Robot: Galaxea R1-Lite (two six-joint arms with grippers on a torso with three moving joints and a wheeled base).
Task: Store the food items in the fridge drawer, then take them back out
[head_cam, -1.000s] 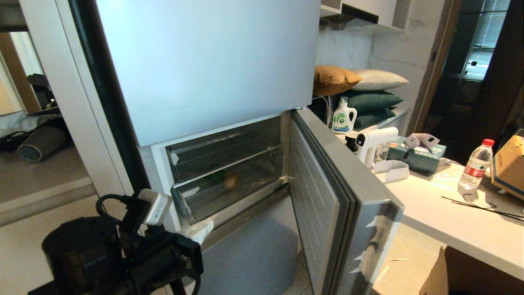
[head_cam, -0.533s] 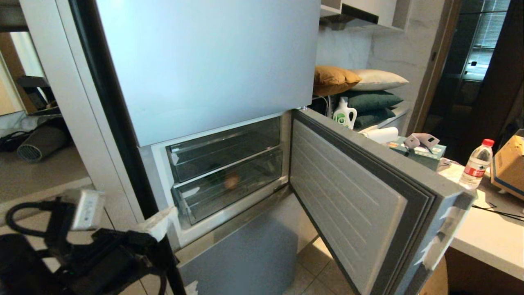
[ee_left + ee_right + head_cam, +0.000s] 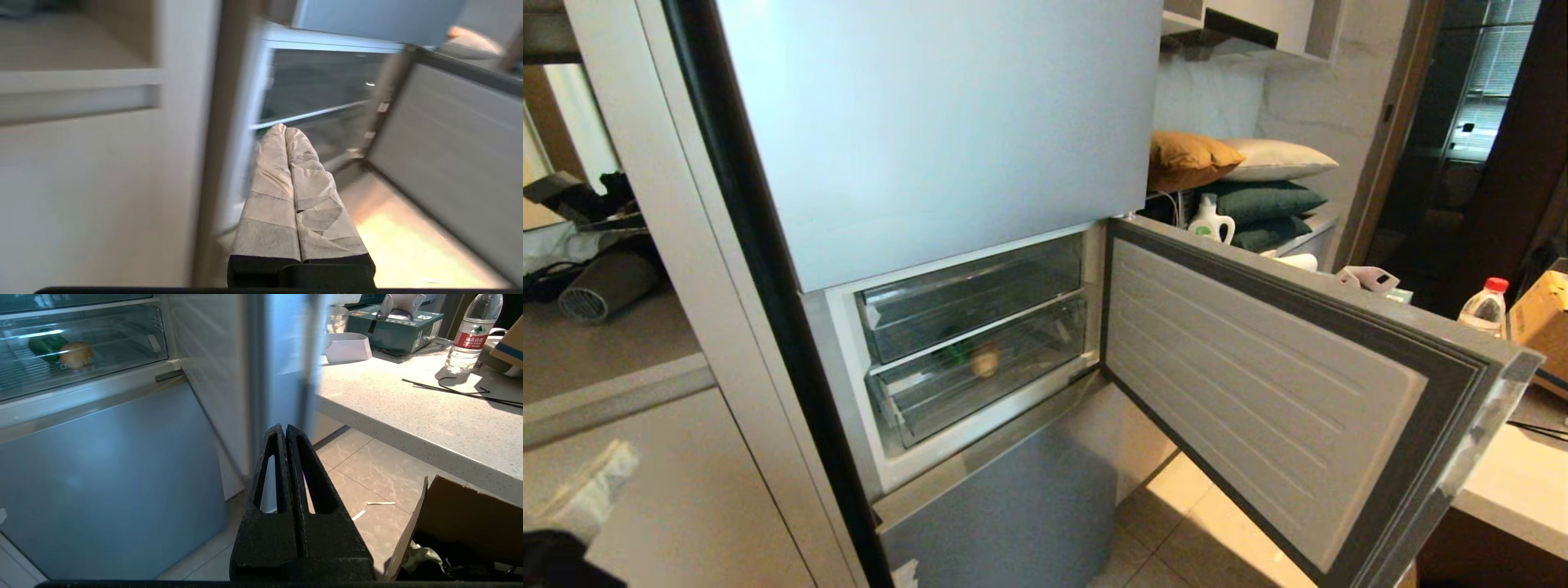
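The fridge's middle door (image 3: pixel 1258 392) stands swung out to the right, baring two clear drawers. The lower fridge drawer (image 3: pixel 931 400) is pushed in. Inside it lie the food items, a tan bun (image 3: pixel 985 359) and a dark-green pepper (image 3: pixel 956 353) side by side. Both also show through the drawer's clear wall (image 3: pixel 102 343) in the right wrist view, bun (image 3: pixel 75 355) and pepper (image 3: pixel 47 345). My left gripper (image 3: pixel 584 490) sits low at the far left, away from the fridge. Its taped fingers (image 3: pixel 269 183) are pressed together and empty. My right gripper (image 3: pixel 285 426) is shut and empty at about counter height.
A white counter (image 3: pixel 1511 482) runs behind the open door, holding a water bottle (image 3: pixel 1485 306) and a cardboard box (image 3: pixel 1539 327). A grey hair dryer (image 3: pixel 605 286) lies on the shelf at left. An open carton (image 3: pixel 461 526) stands on the floor below the counter.
The middle door has swung wider open to the right. My left arm has pulled back from the fridge front, down and left to the frame's corner.
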